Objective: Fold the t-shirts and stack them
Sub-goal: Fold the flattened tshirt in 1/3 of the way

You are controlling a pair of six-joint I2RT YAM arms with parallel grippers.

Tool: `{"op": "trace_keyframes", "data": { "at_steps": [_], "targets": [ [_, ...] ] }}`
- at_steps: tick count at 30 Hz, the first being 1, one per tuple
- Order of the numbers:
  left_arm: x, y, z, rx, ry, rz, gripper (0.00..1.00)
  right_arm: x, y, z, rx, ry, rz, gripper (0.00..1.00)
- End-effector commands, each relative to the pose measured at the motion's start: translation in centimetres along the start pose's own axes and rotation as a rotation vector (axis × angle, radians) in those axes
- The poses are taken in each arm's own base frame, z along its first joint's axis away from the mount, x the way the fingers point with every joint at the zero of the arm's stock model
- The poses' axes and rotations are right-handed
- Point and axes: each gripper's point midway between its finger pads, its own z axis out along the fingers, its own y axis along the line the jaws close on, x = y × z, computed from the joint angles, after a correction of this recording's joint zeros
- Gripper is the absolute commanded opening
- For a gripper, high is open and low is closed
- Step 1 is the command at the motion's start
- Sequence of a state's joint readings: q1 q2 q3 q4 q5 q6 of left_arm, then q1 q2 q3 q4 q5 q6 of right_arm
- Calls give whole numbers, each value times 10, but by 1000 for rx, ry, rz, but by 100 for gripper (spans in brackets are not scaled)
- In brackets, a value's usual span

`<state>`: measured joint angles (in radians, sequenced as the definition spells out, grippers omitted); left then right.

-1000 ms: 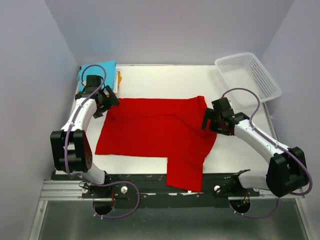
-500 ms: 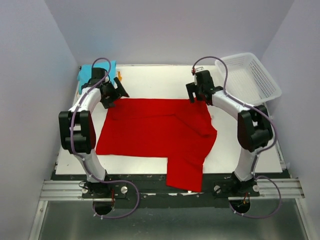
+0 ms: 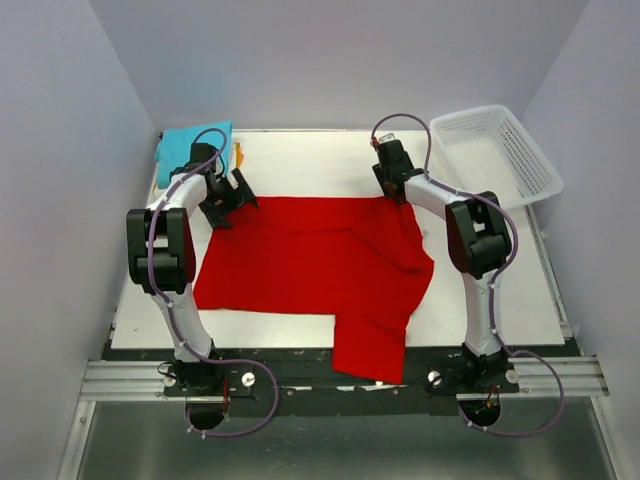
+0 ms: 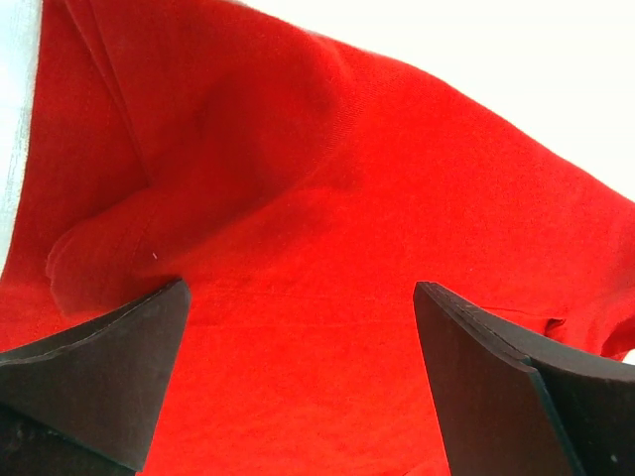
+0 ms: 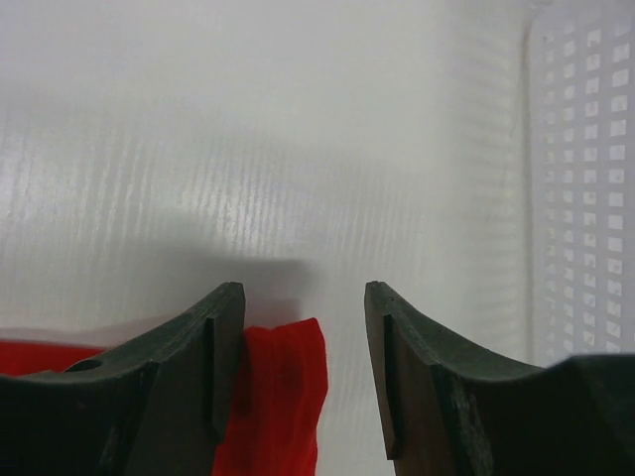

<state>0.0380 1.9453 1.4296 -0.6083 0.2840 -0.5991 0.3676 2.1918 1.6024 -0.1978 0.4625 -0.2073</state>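
Left claw point(image 4: 301, 293), right claw point(image 5: 303, 297) spread at red shirt point(image 3: 310, 260); turquoise shirt point(image 3: 185, 143) partly hidden.

White table point(image 3: 310, 165); red shirt point(image 3: 300, 260); turquoise shirt point(image 3: 178, 148)

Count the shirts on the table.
3: red shirt spread in the middle; folded turquoise shirt at far left corner; orange shirt peeking beside it. Others may be hidden.
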Motion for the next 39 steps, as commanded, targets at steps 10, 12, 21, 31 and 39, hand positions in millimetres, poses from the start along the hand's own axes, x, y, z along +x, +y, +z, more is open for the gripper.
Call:
{"op": "trace_keyframes", "data": {
  "at_steps": [10, 12, 21, 31, 39],
  "targets": [
    [-2, 16, -3, -103, 21, 1, 98, 3, -25, -1, 72, 25, 101, 5],
    [-3, 16, -3, -103, 25, 3, 98, 2, -29, -3, 61, 32, 180, 1],
    [-1, 17, -3, -106, 29, 10, 98, -17, -30, -18, -84, -33, 294, 5],
    [0, 18, -3, -104, 27, 9, 98, -12, 8, -20, -320, -10, 133, 26],
    [1, 17, -3, -100, 27, 11, 98, 8, 13, -13, -341, 68, 36, 33]
  ]
}}
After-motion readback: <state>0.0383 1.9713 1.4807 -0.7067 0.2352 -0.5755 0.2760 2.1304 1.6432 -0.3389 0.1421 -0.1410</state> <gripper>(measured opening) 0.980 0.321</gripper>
